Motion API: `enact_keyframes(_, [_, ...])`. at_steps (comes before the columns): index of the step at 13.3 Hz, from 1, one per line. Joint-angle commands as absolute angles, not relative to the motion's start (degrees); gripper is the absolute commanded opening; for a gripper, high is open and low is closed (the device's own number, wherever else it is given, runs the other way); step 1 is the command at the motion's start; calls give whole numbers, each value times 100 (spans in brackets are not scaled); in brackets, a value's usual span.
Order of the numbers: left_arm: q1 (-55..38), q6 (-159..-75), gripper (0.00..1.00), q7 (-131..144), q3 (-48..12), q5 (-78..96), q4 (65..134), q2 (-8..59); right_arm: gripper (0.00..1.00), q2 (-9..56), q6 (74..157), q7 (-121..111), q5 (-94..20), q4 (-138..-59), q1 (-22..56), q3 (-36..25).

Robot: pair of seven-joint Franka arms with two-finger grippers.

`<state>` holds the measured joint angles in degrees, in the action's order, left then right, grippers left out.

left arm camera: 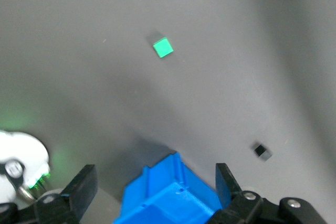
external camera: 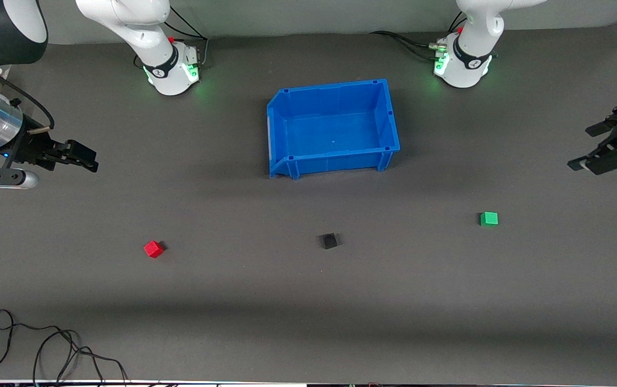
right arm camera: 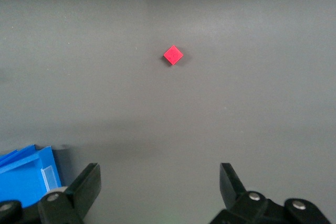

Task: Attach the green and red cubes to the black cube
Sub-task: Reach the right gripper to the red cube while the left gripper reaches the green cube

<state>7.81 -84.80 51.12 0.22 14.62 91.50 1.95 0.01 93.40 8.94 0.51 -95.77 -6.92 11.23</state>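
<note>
Blue bin (left arm camera: 170,195) cut off, black cube (left arm camera: 260,150) blurred, pincers spread.

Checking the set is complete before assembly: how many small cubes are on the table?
3, all nearer the front camera than the blue bin: red cube toward the right arm's end, black cube in the middle, green cube toward the left arm's end.

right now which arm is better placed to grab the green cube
Left. The green cube lies toward the left arm's end of the table, and the open left gripper is up over that end. The right gripper is at the red cube's end.
</note>
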Motion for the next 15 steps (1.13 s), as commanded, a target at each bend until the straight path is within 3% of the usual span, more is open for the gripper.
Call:
enact_keyframes(1, [931, -8586, 100, 6437, -9, 1661, 9316, 342, 100, 79, 9308, 984, 53, -9431, -694, 1081])
enact_keyframes(10, [1301, -10509, 100, 7262, -9, 2601, 11213, 421, 99, 781, 10133, 1125, -140, -9387, -852, 1029])
enact_keyframes(15, [1450, -11432, 100, 5741, -9, 3190, 11767, 1115, 100, 1624, 10564, 1028, -229, -9404, -870, 1020])
